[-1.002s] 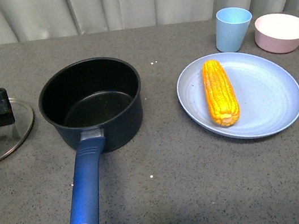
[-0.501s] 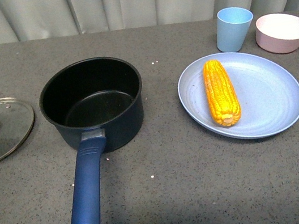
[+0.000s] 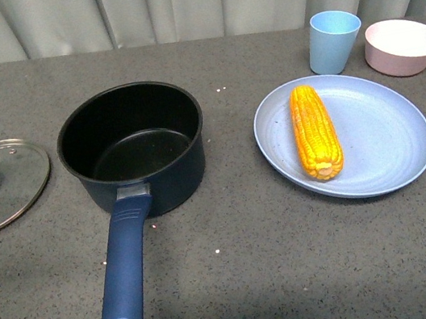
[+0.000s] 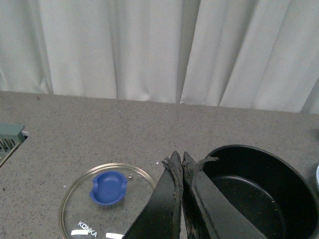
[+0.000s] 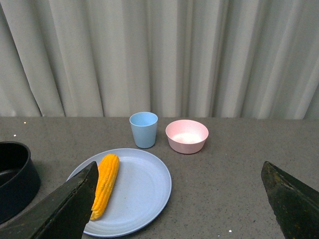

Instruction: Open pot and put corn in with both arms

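Dark navy-blue saucepan [image 3: 131,144] is empty, yellow corn cob [image 3: 315,131] lies on the light-blue round plate [image 3: 389,138]; left gripper [image 4: 178,159] clenched, right gripper [image 5: 178,172] spread.

Right gripper [image 5: 179,165] held jaws spread wide, black fingers [image 5: 70,204] flanking blue plate [image 5: 144,199]. Corn [image 5: 105,185] lay on plate, close to rim on pot side. Pot [image 5: 15,179], only partly in frame, sat beside plate, not touching, black inside showing. Blue cup [image 5: 143,129] stood upright just beyond plate. Pink bowl [image 5: 187,136] sat beside cup, also beyond plate. Grey table [image 5: 224,189] underneath, pale curtain [image 5: 159,55] behind.
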Robot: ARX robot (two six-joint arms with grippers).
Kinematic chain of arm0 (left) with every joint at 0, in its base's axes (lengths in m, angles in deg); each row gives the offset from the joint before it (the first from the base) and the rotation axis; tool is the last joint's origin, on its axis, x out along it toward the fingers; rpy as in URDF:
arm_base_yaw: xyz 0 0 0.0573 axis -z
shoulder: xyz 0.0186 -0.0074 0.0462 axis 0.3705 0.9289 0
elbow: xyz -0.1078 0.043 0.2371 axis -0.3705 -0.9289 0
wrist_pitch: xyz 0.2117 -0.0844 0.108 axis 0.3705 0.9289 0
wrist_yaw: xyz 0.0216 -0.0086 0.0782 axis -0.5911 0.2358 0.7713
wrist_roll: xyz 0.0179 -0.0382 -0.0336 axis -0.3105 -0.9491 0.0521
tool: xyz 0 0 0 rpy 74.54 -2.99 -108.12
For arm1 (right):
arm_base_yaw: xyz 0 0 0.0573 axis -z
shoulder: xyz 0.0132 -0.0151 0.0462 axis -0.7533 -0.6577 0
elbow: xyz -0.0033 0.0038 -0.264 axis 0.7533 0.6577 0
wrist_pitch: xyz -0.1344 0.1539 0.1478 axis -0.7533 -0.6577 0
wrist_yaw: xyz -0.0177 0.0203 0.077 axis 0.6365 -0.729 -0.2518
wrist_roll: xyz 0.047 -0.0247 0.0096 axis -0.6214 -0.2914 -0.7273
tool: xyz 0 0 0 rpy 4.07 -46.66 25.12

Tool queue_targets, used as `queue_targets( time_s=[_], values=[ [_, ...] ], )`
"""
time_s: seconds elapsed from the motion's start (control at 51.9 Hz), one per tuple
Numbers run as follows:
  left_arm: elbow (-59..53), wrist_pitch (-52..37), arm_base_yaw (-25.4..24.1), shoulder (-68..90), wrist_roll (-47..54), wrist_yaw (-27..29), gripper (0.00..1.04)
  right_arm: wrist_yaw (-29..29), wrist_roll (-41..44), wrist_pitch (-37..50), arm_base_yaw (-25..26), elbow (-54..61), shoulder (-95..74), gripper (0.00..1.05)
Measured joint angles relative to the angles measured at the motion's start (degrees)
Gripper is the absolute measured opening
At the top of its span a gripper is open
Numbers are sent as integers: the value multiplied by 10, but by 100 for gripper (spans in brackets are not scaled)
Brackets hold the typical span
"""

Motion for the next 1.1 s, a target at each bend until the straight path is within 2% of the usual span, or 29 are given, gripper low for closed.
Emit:
queue_targets(
  time_s=[0.308, 0.501, 1.099],
  values=[
    [-43, 80, 1, -128, 0, 1, 4, 0, 0, 0, 0, 0, 0, 96],
    [-65, 165, 2, -237, 0, 1, 4, 0, 0, 0, 0, 0, 0, 96],
    [-71, 351, 2, -446, 0, 1, 4, 0, 0, 0, 0, 0, 0, 96]
  ],
)
